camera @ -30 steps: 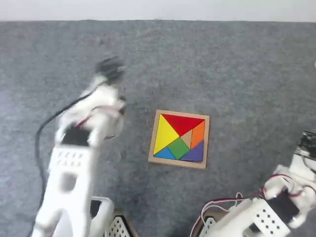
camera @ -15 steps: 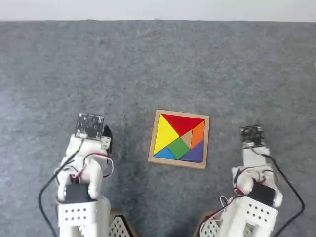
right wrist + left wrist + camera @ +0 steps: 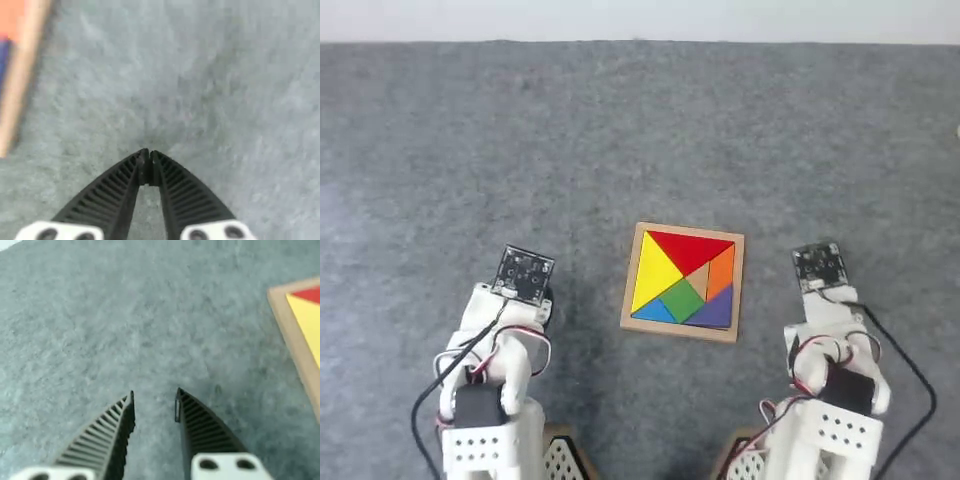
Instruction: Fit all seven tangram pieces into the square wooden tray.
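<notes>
**The puzzle is full and both arms are beside the tray**

The wooden tray [image 3: 680, 333] lies flat in the middle of the grey mat [image 3: 620, 130], and it is in the same spot as a second ago. All seven pieces sit inside it with no gaps that I can see. The red triangle [image 3: 688, 247] is at the far side and the yellow triangle [image 3: 652, 272] is at the left. The orange piece [image 3: 722, 270] is at the right. The green square [image 3: 681, 298] and a small tan triangle [image 3: 698, 280] are in the middle. The blue triangle [image 3: 653, 312] and the purple triangle [image 3: 715, 310] are along the near edge.

What is new is the arms. A second ago the left arm [image 3: 490, 370] is stretched out far over the mat and the right arm [image 3: 830, 360] is low at the right edge. Now both are folded up near their bases, one on each side of the tray and not touching it.

The left gripper [image 3: 155, 392] has a narrow gap between its tips and holds nothing. It points down at bare mat, with the tray's edge [image 3: 290, 330] off to its right. The right gripper [image 3: 149, 152] is closed tight, tip against tip, and it is empty too. The tray's edge [image 3: 22, 85] is off to its left.

I think the job is nearly done, because no piece is left out on the mat, but the right arm is still moving.
</notes>
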{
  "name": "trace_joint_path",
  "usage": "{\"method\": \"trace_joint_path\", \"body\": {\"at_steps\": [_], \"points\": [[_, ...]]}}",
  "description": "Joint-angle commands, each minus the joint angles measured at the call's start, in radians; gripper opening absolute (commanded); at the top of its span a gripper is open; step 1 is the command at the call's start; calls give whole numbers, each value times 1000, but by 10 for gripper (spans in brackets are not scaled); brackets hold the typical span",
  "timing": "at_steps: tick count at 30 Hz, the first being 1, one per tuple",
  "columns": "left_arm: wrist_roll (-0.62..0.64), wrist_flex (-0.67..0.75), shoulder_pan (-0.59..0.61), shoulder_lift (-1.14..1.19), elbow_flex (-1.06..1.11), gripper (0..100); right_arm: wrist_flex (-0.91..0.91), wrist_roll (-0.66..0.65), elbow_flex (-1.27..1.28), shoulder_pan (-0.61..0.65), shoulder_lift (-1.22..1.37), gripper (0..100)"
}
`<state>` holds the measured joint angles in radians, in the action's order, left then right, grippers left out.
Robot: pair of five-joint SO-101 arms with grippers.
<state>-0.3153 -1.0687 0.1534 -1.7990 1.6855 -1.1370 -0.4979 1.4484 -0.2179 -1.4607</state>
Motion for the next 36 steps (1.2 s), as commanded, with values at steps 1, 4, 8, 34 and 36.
{"method": "trace_joint_path", "body": {"at_steps": [1,4,8,34,36], "points": [[-34,-25,0,-15,-4,137,-27,-9,-126,128,88,172],[-32,-31,2,-12,-2,137,-16,-8,-198,229,213,191],[-34,-40,2,-12,-2,137,-16,6,-376,340,412,130],[-34,-44,0,-12,-2,137,338,137,-459,650,1079,87],[-34,-44,0,-12,-2,137,323,138,-468,615,1055,87]]}}
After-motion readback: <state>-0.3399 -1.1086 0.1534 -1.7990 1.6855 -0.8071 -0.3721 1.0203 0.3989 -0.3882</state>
